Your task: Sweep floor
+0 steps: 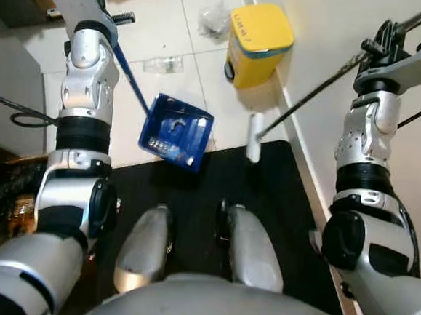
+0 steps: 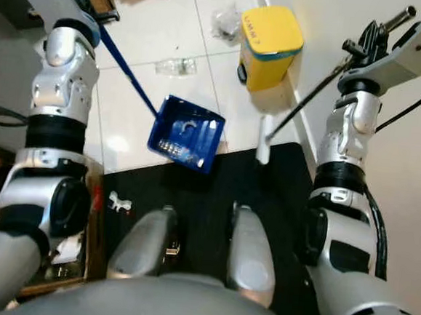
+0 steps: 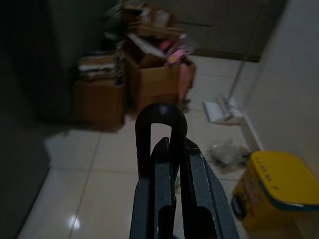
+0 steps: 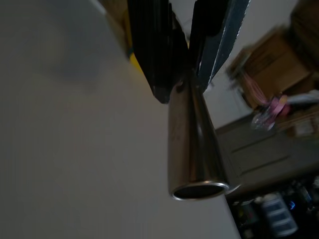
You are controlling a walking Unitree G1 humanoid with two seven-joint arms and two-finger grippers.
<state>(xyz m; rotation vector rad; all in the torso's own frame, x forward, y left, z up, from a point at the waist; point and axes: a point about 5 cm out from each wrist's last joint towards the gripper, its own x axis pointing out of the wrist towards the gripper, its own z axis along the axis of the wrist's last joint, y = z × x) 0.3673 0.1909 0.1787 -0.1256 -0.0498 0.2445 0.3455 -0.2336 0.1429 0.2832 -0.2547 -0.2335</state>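
Left gripper clamped on black loop end of blue plastic dustpan, which rests on white tiled floor at black mat's edge. Right gripper pinches metal broom handle; white broom head beside yellow bin.

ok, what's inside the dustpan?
The blue dustpan holds pale debris: a clear plastic bottle along its near edge and a whitish piece near its middle. The whitish piece is too small to make out.
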